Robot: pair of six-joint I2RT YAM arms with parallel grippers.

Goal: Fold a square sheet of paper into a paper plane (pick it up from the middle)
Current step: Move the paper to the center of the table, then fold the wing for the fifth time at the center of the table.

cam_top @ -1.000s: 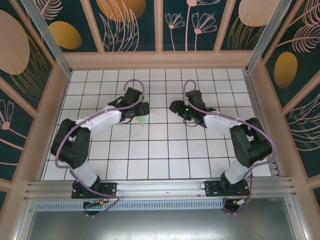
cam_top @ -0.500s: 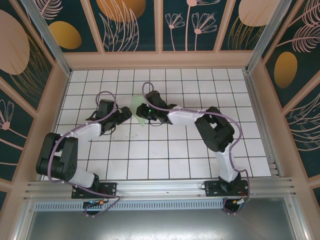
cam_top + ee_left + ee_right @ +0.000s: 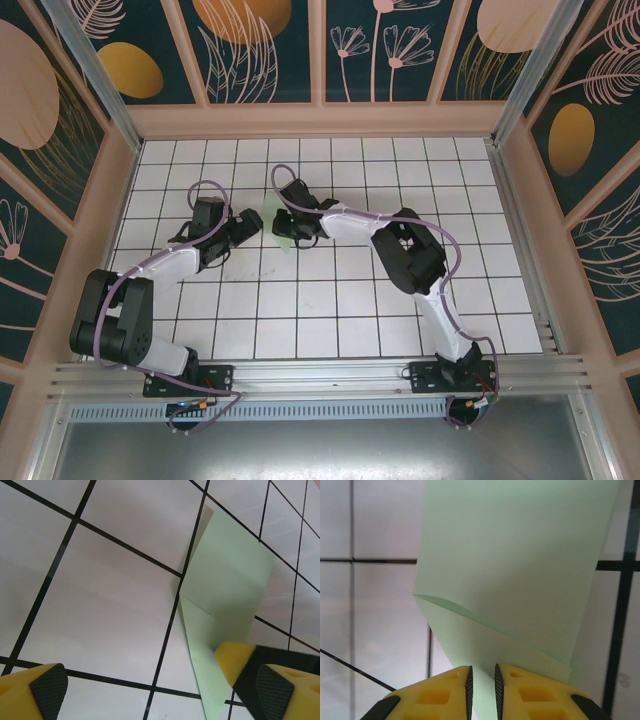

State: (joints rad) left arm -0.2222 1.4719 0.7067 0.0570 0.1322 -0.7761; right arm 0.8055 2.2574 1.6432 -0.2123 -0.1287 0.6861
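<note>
White tiles ruled with black lines cover the table (image 3: 330, 300), which is boxed in by dark teal wall panels (image 3: 260, 45) painted with pale flowers and orange ovals. Both arms reach in over the grid with their heads close together. The right gripper (image 3: 482, 680) has its 2 yellow fingers (image 3: 435, 692) drawn almost together, with just a thin slit between them. The lower edge of the pale mint-green sheet of paper (image 3: 520, 565) runs down into that slit, but it is not pinched there. From this gripper the sheet spreads away ahead, with a folded flap across it whose slanting edge ends in a point toward the left of that wrist view. The left gripper (image 3: 150, 680) stands spread wide and holds nothing, with 1 black-padded finger at each lower corner of its wrist view. The sheet lies ahead of it, over toward the finger on the right of that view. Just beside that finger, a yellow tip with a black part behind it covers the sheet's narrow lower end; whose tip it is I cannot tell. From above, the 2 grippers sit just beside each other, with slivers of green showing between them.
</note>
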